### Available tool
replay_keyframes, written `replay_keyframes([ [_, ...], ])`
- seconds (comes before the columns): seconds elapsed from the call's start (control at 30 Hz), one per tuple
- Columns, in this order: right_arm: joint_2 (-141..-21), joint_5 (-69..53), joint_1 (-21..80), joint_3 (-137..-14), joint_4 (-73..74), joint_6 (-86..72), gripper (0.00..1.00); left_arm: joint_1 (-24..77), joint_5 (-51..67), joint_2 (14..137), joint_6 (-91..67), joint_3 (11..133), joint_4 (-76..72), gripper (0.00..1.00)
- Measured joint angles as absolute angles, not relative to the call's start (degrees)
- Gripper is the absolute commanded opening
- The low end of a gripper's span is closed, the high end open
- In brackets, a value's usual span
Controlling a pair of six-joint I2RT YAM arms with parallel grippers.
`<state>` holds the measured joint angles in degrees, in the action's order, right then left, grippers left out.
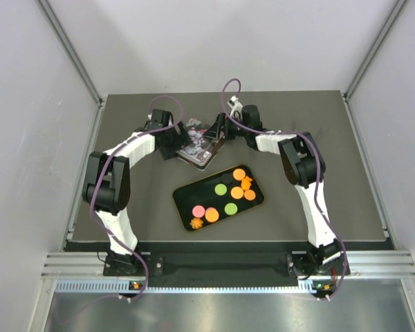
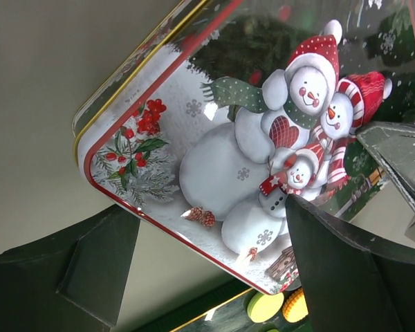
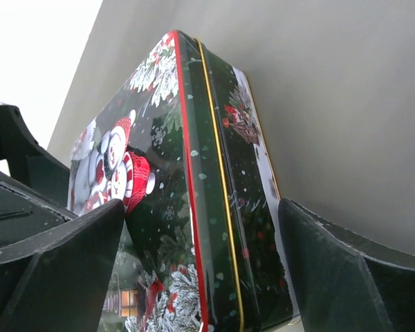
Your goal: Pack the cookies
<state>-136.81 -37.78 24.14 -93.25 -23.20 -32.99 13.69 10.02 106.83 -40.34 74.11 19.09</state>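
The lid (image 1: 197,148) was glossy metal, a rounded rectangle printed with snowmen and holly, with red and gold lines along its rim. It sat tilted at the far middle of the matt grey worktop (image 1: 318,131). The cookies (image 1: 221,189), flat orange, green and pink discs, lay in the shallow black tray (image 1: 187,196) nearer me. Both my arms bent inward, elbows out. My left claw (image 2: 209,207) gaped before the lid's face. My right claw (image 3: 202,204) straddled its rim, spread wide; whether it gripped, I could not tell.
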Motion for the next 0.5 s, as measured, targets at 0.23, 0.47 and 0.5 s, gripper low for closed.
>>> replay_keyframes([
  [0.23,-136.07,-38.04,23.03,-87.92,-30.52,-39.92,0.65,13.69,9.69,107.39,-38.96,75.02,20.29,0.89],
  [0.47,-134.85,-38.26,22.63,-84.25,-33.93,-43.79,0.54,13.69,9.3,107.79,-37.95,76.07,21.63,0.89],
  [0.5,-134.74,-38.28,22.59,-84.09,-34.02,-43.86,0.61,13.72,9.26,107.9,-37.76,76.16,21.63,0.89],
])
